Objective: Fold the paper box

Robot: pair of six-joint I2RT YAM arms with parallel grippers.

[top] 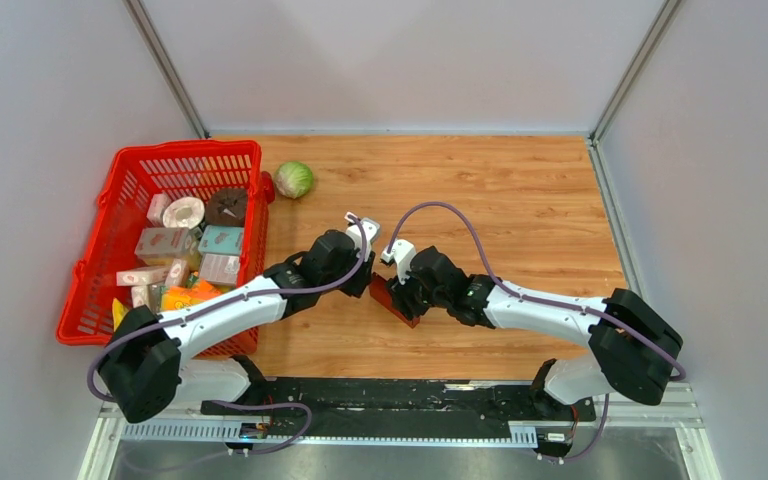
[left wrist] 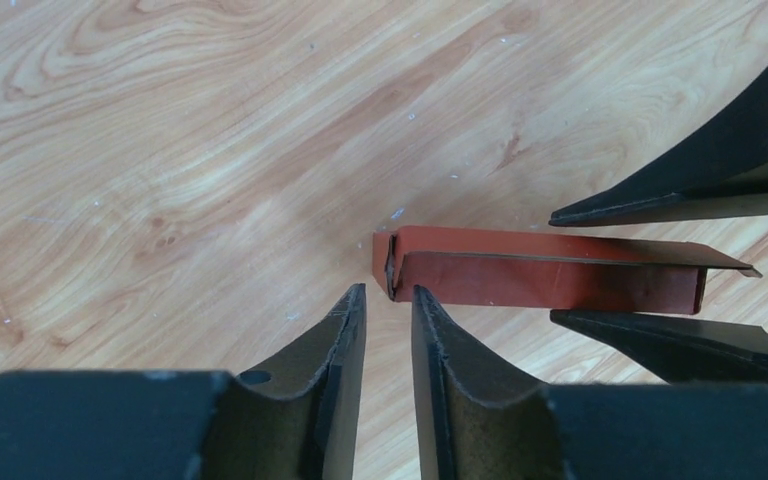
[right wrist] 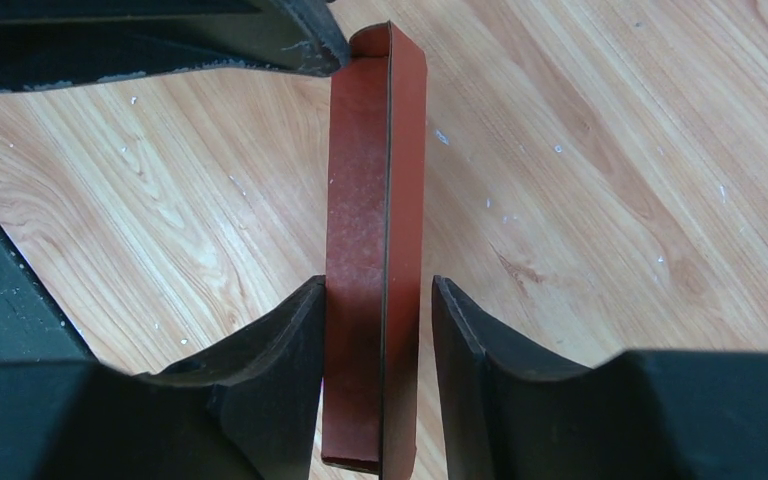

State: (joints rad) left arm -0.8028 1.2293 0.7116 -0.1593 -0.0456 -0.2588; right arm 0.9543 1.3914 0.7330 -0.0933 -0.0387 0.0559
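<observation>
Loosely, right gripper (right wrist: pixel 377 287) astride paper box (right wrist: pixel 360 180) (left gripper (left wrist: pixel 389 292) ajar beside it)

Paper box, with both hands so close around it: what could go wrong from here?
1. The right hand straddles the paper box with a sliver of gap on one side, so a push could slide or tip it.
2. The left hand is nearly closed just short of the box's folded end. Advancing might crumple that end rather than tuck it.
3. The two hands nearly meet at that end and could collide.
</observation>
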